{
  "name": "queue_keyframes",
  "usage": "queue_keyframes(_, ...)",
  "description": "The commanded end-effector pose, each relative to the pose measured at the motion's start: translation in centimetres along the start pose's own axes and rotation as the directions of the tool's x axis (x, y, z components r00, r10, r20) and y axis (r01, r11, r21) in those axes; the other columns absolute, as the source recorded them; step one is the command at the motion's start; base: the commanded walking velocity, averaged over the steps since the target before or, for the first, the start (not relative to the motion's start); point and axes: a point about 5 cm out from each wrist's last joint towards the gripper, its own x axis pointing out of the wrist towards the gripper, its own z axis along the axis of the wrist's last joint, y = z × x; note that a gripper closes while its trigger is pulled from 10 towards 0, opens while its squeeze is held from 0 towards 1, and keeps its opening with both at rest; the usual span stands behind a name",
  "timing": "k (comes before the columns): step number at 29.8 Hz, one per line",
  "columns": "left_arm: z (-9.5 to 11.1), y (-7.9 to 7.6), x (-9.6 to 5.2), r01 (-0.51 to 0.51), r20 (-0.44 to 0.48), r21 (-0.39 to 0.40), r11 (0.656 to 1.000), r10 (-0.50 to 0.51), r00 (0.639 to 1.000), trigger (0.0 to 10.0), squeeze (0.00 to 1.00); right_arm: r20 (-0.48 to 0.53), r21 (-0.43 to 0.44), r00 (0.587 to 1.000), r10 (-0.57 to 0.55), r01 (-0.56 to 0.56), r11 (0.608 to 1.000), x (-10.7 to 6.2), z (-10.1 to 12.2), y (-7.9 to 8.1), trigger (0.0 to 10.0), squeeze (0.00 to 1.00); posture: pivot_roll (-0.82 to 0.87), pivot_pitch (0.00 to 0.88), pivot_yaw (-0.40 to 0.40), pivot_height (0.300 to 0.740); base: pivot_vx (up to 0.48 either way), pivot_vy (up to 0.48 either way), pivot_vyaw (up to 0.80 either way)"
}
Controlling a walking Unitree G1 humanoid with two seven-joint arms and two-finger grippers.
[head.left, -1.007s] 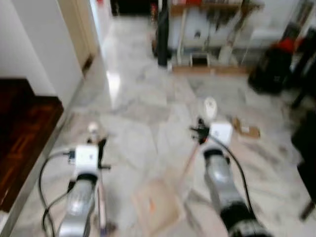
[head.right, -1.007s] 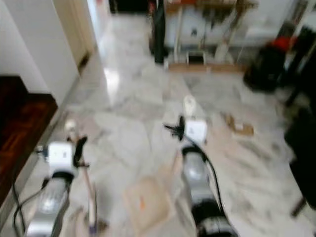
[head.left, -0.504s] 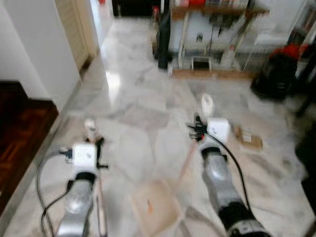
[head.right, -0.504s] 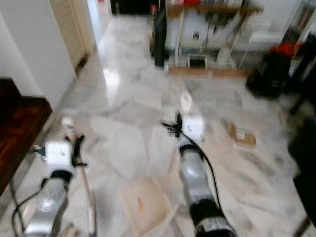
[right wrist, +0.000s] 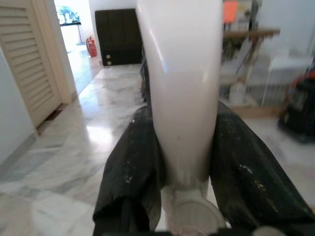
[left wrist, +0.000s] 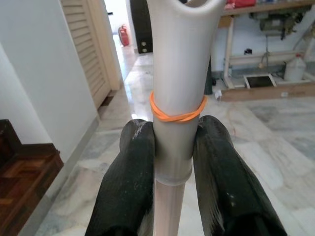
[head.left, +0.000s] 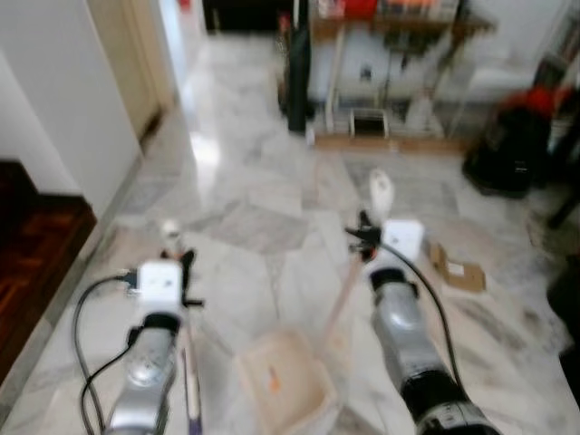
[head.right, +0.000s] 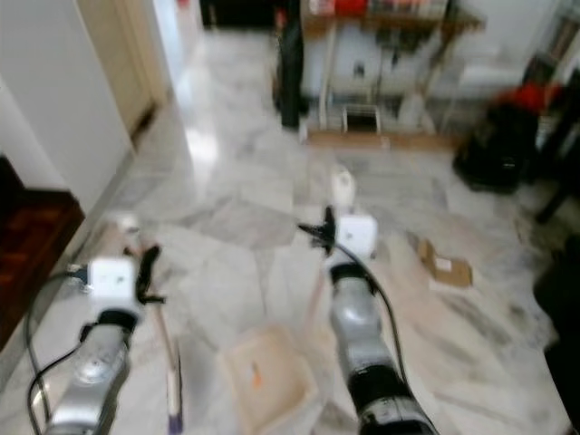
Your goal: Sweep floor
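Note:
My left gripper [head.left: 184, 265] is shut on a pale broom handle [left wrist: 178, 73] with an orange rubber band [left wrist: 177, 114] round it; the stick [head.left: 188, 362] runs down beside my left arm. My right gripper [head.left: 364, 239] is shut on the white grip [head.left: 381, 192] of a long-handled dustpan. Its beige pan [head.left: 283, 388] rests on the marble floor between my arms, with a small orange scrap inside. In the right wrist view the black fingers [right wrist: 133, 167] clamp the white grip [right wrist: 181, 73]. The views are blurred.
A dark wooden step [head.left: 36, 263] and white wall [head.left: 63, 100] lie to the left. A flat cardboard piece [head.left: 456, 269] lies on the floor right of my right arm. At the back stand a workbench [head.left: 390, 82], a dark upright object [head.left: 297, 72] and a black bag [head.left: 512, 154].
The whole picture has shifted a little as the camera moved. Both grippers keep the same hold; the dustpan stays between the arms.

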Motion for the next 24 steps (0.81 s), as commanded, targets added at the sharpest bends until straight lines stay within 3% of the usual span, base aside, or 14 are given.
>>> queue_keyframes(1, 0.73, 0.62, 0.3, -0.013, 0.037, 0.015, 1.0, 0.012, 0.999, 10.0, 0.0, 0.057, 0.005, 0.998, 0.029, -0.029, 1.0, 0.64, 1.38, 1.04, 10.0, 0.0, 0.14, 0.0, -0.028, 0.74, 0.356, 0.0, 0.0)
queue_keyframes(24, 0.66, 0.32, 0.31, 0.006, 0.035, 0.013, 1.0, -0.006, 0.999, 10.0, 0.0, 0.066, 0.017, 0.998, 0.019, -0.021, 1.0, 0.66, 1.5, 0.97, 10.0, 0.0, 0.13, 0.0, -0.023, 0.74, 0.355, 0.0, -0.02)
